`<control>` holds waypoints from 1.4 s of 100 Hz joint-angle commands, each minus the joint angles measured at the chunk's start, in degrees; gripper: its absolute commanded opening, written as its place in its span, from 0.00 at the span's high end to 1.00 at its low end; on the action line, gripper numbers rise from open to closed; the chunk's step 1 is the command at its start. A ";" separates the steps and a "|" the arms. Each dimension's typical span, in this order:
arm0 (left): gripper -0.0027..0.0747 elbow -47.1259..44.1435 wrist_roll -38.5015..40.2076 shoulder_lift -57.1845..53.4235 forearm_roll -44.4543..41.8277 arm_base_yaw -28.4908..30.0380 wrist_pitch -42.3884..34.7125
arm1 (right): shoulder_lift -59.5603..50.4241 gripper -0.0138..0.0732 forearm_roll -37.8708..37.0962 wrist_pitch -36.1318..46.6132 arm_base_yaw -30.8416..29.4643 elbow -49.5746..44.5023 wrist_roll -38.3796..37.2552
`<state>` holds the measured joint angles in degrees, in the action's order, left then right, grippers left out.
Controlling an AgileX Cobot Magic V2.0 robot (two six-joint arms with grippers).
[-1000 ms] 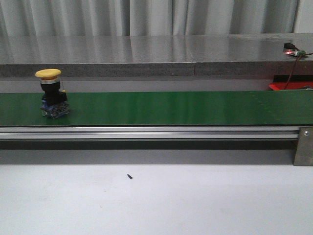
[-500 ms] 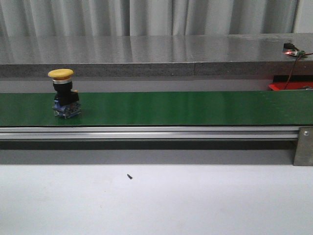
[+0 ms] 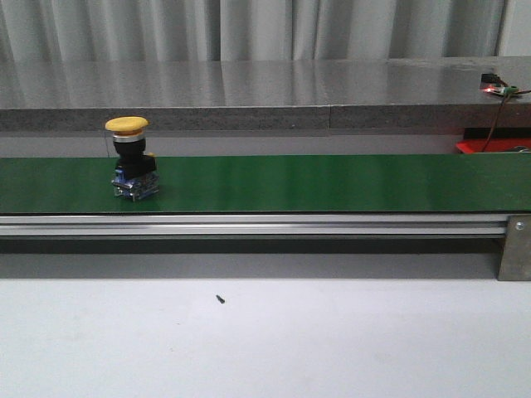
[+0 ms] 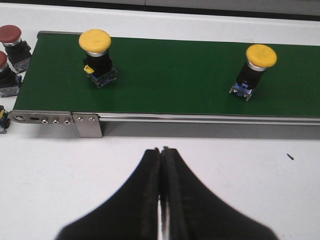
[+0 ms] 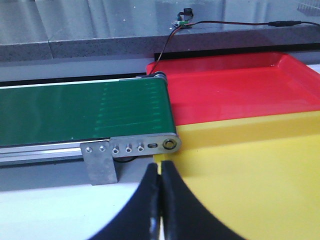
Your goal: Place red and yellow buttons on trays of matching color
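Note:
A yellow button (image 3: 133,162) stands upright on the green conveyor belt (image 3: 332,182) toward its left part. In the left wrist view two yellow buttons (image 4: 97,57) (image 4: 256,70) stand on the belt (image 4: 175,75). Two red buttons (image 4: 12,42) (image 4: 5,75) sit on the white table beside the belt's end. My left gripper (image 4: 161,150) is shut and empty over the white table, short of the belt. The red tray (image 5: 240,85) and the yellow tray (image 5: 260,170) lie past the belt's other end. My right gripper (image 5: 160,165) is shut and empty at the yellow tray's edge.
A metal rail with end brackets (image 4: 87,125) (image 5: 102,160) runs along the belt's near side. A grey stone ledge (image 3: 265,91) lies behind the belt, with a small circuit board and cable (image 5: 185,22) on it. A small dark speck (image 3: 220,298) lies on the white table.
The yellow button in the front view has travelled rightward along the belt. Neither gripper shows in the earlier frames.

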<state>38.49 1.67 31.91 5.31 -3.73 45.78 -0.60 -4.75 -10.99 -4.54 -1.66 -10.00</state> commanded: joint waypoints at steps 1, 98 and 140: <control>0.99 -0.41 0.85 -3.74 0.69 -0.38 -3.19 | -1.08 0.91 -0.27 5.37 0.25 1.01 0.54; 0.99 -4.78 0.85 -14.26 0.42 -0.38 -3.16 | 15.97 0.91 -0.01 -1.91 0.87 21.83 0.49; 0.99 -4.78 0.85 -14.26 0.42 -0.38 -3.16 | 40.16 0.88 -0.01 -12.55 4.79 39.58 2.07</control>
<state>32.25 2.13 17.13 5.31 -3.73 46.28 35.87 -4.75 -25.65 -1.54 32.95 -8.96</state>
